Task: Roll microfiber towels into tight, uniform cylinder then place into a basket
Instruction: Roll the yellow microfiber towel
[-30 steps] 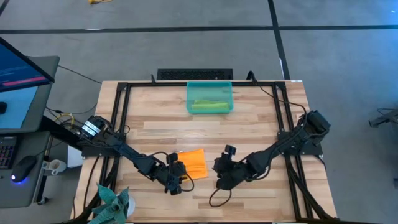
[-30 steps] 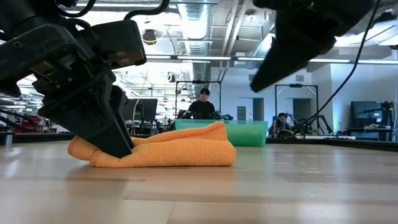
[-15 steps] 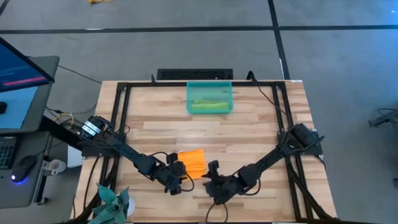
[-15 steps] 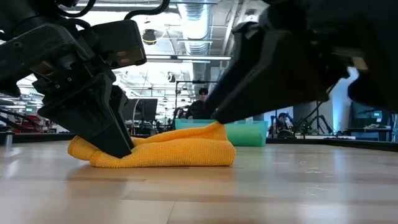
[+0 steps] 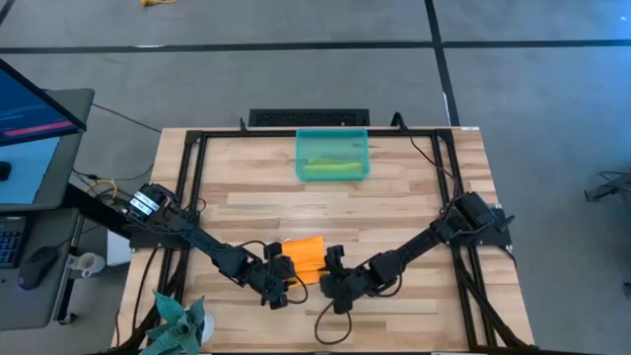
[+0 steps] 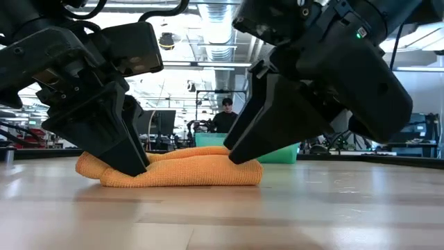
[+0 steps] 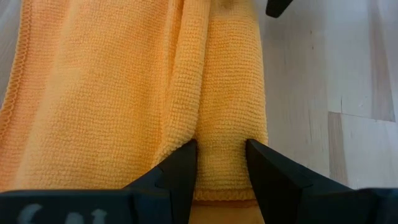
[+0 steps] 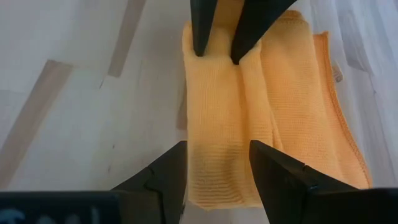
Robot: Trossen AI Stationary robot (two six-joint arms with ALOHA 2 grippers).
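From above, the left gripper [image 5: 281, 279] sits at one end of the orange towel [image 5: 306, 258] and the right gripper [image 5: 329, 277] at the other, the partly rolled cloth lying between them on the wooden table [image 5: 394, 187]. Well beyond both tools, at the far edge, the basket [image 5: 332, 141] holds the rolled green towel [image 5: 330, 169]. At table height, the left gripper [image 6: 132, 163] presses its fingertips down into one end of the orange towel [image 6: 187, 170] while the right gripper [image 6: 239, 149] bears on the top of the other end; the basket [image 6: 281, 151] shows behind the cloth, with a person [image 6: 225, 118] far off in the room. From the left wrist, the left gripper [image 7: 221, 165] pinches the rolled edge of the orange towel [image 7: 112, 93] between narrowly set fingers [image 7: 183, 165]. From the right wrist, the right gripper [image 8: 217, 168] straddles the same roll [image 8: 224, 124], fingers [image 8: 267, 168] fairly wide on either side, with the left gripper's tips at the far end.
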